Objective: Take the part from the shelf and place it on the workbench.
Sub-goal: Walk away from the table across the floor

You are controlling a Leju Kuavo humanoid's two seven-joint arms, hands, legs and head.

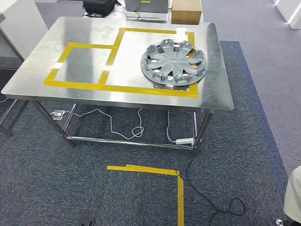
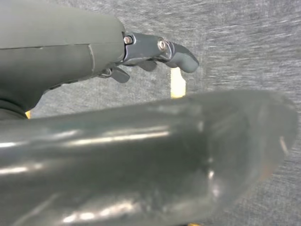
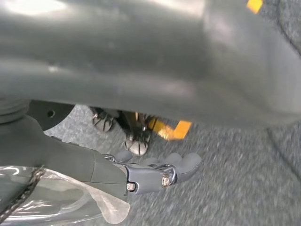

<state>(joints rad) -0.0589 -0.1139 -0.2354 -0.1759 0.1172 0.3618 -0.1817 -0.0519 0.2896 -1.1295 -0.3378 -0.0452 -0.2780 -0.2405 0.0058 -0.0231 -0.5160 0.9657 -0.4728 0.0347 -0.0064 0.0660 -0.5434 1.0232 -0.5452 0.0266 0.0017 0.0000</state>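
The round silver-grey plastic wheel cover with curved spokes (image 1: 173, 62) lies flat on the shiny stainless-steel table (image 1: 89, 96), inside the larger rectangle of yellow tape (image 1: 117, 88) near the table's right end, so the placing looks done. It seems light, thin and somewhat flexible, with a smooth, probably slippery face; the rim or a gap between spokes would give the surest hold. The left hand (image 2: 117, 52) and right hand (image 3: 142, 172) hang over grey carpet, fingers extended and apart, holding nothing
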